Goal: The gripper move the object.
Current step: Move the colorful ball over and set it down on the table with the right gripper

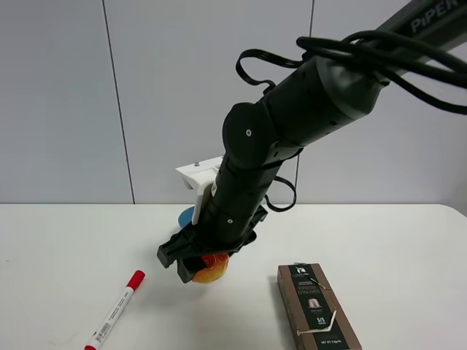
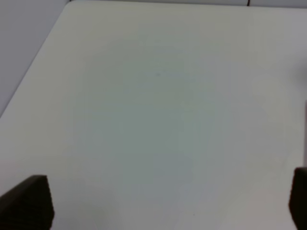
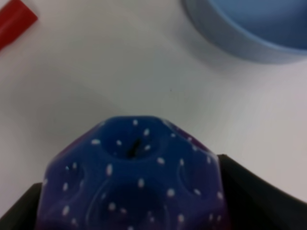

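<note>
My right gripper (image 1: 198, 268), a black claw on a thick black arm, reaches across to the table's middle and is shut on the rainbow ball (image 1: 211, 268). Only the ball's red, orange and yellow underside shows below the fingers in the exterior high view. In the right wrist view the ball (image 3: 134, 177) fills the space between the black fingers (image 3: 254, 191), showing its dimpled blue and purple side. The ball is held just above the white table (image 1: 66, 248). My left gripper (image 2: 168, 203) is open and empty over bare table; only its two black fingertips (image 2: 26, 201) show.
A blue bowl (image 1: 186, 216) sits just behind the right gripper, and also shows in the right wrist view (image 3: 249, 28). A red-capped marker (image 1: 115, 310) lies at the front left, its cap in the right wrist view (image 3: 14, 21). A brown box (image 1: 316, 306) lies at the front right.
</note>
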